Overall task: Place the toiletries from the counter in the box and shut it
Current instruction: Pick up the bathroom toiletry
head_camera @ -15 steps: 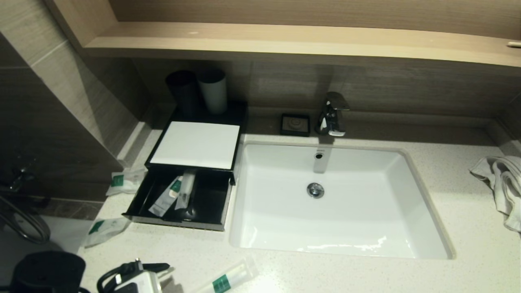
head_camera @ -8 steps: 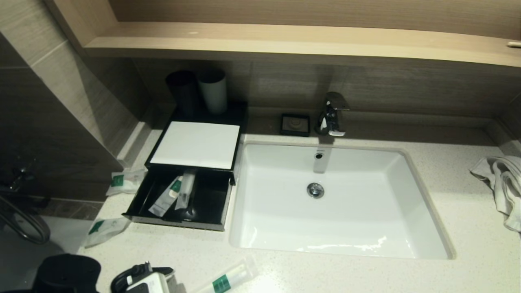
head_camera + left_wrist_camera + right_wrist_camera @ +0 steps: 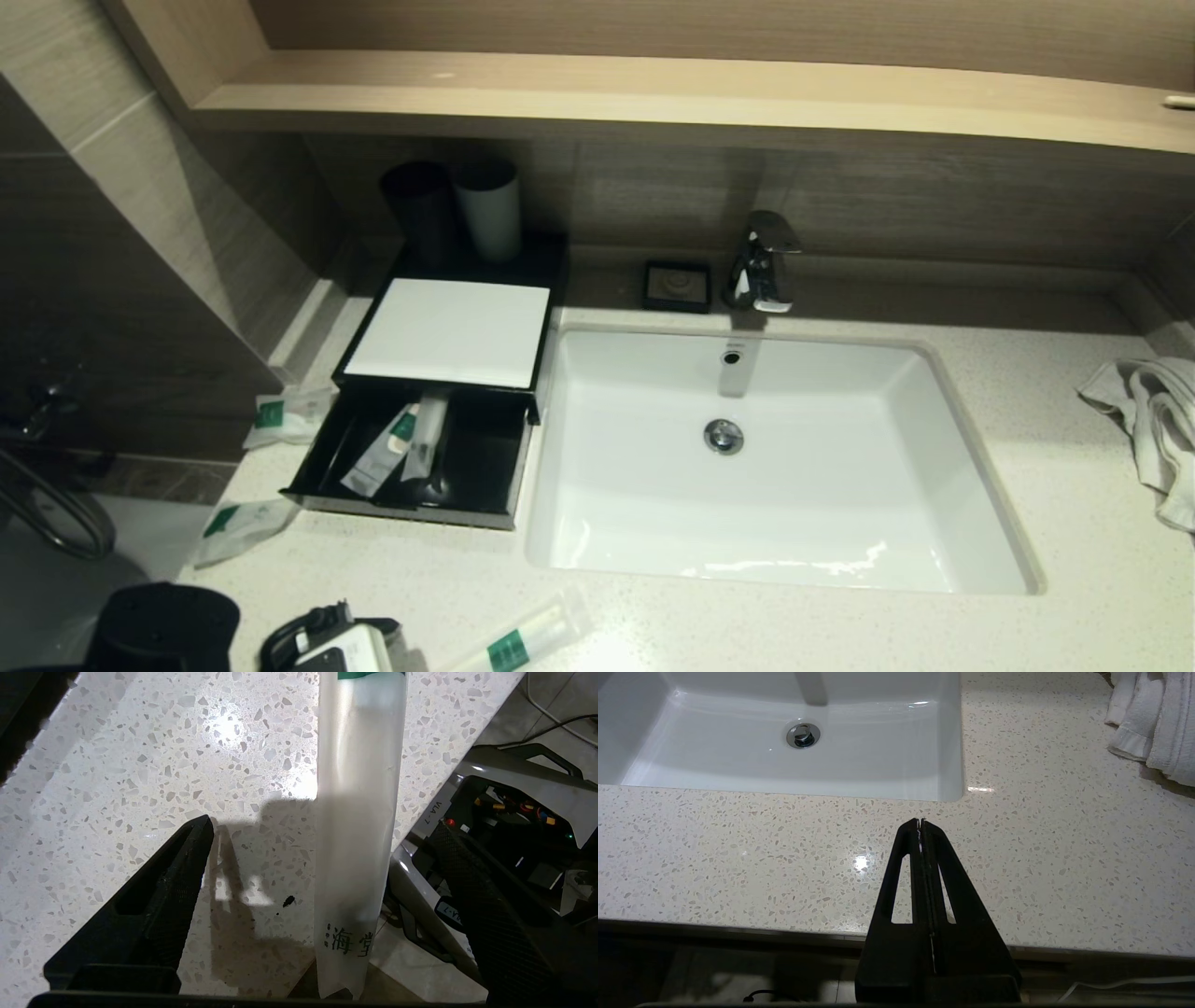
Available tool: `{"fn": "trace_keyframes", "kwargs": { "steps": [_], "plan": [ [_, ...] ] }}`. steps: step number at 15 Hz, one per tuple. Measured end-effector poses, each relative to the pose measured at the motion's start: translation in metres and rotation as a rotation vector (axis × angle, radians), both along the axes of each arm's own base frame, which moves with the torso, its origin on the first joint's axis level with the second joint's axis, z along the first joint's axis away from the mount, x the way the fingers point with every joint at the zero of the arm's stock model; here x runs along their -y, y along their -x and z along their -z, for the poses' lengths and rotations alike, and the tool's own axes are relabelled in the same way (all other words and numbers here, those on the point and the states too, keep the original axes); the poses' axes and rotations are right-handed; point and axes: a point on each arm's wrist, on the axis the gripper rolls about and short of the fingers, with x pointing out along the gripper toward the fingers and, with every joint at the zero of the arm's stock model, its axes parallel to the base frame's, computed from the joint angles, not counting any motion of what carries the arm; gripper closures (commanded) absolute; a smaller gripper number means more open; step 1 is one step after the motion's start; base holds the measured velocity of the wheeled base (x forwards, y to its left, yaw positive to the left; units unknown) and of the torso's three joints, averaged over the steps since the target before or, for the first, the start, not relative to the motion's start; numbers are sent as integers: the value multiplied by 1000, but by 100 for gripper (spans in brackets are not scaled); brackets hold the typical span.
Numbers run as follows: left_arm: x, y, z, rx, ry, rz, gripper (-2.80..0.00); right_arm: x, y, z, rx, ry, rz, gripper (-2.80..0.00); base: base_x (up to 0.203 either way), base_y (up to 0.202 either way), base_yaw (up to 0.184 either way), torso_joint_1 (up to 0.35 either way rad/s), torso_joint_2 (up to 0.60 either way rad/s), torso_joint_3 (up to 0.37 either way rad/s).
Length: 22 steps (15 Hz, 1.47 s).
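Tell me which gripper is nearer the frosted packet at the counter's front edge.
Left. The left gripper is open around the frosted packet; the right gripper sits shut in front of the sink.

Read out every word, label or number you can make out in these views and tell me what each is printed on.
"海棠": black characters near the end of the frosted packet lying between the open left gripper's fingers.
"VLA-7": white label on the robot's base below the counter.
Green labels on the other sachets are too small to read.
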Motion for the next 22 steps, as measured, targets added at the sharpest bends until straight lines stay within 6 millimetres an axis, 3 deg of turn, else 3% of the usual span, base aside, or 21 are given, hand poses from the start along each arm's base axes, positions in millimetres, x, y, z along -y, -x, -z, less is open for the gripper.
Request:
{"fn": "trace_keyframes", "kwargs": {
  "steps": [7,8,22],
  "plan": [
    [0,0,1,-4,2,7,-280,0,0,0,0,0,0,0,0,0,0,0,0,0],
    [0,0,1,-4,2,7,0,0,0,0,0,0,0,0,0,0,0,0,0,0],
    [1,-1,0,0,5,6,0,0,0,0,0,0,0,0,0,0,0,0,0,0]
  ]
}}
